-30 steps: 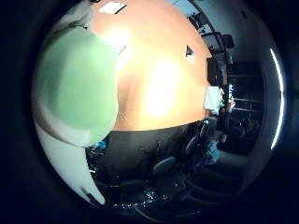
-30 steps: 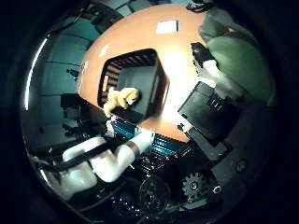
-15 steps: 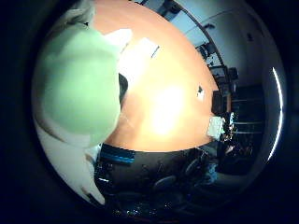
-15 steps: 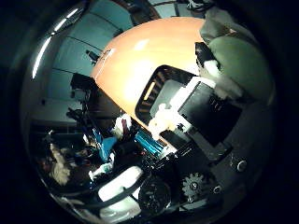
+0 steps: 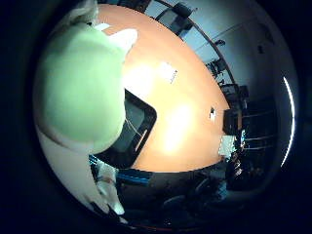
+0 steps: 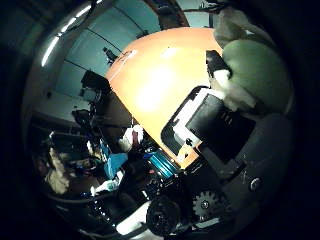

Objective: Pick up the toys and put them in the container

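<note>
A pale green soft toy [image 5: 78, 88] fills much of the little finger side view, close against the palm. It also shows in the thumb side view [image 6: 250, 65]. My right hand [image 6: 235, 165] has its fingers [image 5: 105, 190] curled round the toy and holds it above the orange table [image 5: 180, 107]. A black container [image 5: 136, 132] stands on the table just beside and below the toy. In the thumb side view the container [image 6: 195, 120] is partly hidden by the hand's black parts.
A white sheet of paper [image 5: 166, 70] and a small dark item [image 5: 212, 114] lie further along the table. Office chairs [image 5: 180, 12] stand at the table's far end. A blue metal rail runs along the table's edge.
The views have swung with the hand. The container has come into the little finger side view beneath the toy. The yellow toy seen in the container earlier no longer shows.
</note>
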Robot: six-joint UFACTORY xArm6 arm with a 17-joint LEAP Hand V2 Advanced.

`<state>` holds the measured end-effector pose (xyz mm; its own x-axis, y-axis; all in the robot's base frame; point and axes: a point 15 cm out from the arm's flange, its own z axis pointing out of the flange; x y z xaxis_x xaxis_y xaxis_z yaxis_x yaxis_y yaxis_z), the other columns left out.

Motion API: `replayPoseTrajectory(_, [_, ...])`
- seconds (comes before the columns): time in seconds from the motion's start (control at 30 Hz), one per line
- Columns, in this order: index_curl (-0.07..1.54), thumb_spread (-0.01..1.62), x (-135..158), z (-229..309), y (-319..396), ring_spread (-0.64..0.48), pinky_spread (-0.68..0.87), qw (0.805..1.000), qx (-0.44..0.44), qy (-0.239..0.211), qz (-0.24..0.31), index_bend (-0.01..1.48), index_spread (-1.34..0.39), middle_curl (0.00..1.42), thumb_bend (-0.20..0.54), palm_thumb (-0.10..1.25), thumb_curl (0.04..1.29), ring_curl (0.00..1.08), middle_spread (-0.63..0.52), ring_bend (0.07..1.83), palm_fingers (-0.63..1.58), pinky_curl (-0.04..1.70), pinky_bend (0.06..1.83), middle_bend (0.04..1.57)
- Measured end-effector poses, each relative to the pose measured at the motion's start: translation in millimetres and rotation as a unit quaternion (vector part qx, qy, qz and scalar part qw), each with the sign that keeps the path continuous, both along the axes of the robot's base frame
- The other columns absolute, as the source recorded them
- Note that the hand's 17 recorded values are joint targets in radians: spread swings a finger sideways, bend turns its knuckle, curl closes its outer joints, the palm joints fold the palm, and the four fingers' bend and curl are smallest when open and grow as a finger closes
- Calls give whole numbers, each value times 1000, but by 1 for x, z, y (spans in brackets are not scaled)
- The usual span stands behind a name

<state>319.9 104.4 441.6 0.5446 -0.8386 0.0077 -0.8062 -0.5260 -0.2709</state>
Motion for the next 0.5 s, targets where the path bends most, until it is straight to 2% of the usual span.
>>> replayPoseTrajectory(0.03, [873,1053,-4,-11,-1,-250,-345,1000,-2,10,0,746,-325,814,-34,811,666,740,-193,1213,1044,925,986,1127])
replayPoseTrajectory(0.1, [807,1112,-12,-22,-2,-275,-434,1000,-3,15,1,507,-373,753,-34,745,577,677,-223,1154,856,851,948,1006])
replayPoseTrajectory(0.17, [756,1139,-14,-25,-3,-293,-398,1000,-4,20,1,411,-435,703,-30,705,521,639,-246,1088,620,839,924,884])
replayPoseTrajectory(0.2, [737,1142,-15,-27,-3,-296,-346,1000,-6,23,3,414,-464,678,-28,695,501,616,-247,1033,479,844,891,819])
replayPoseTrajectory(0.27, [675,1156,-15,-28,-2,-290,-229,1000,-6,24,6,392,-506,627,-22,684,458,556,-242,974,425,822,838,731])
replayPoseTrajectory(0.5, [573,1156,-16,-27,-2,-232,102,1000,-3,23,7,385,-526,525,-18,690,385,463,-207,882,394,783,721,590])
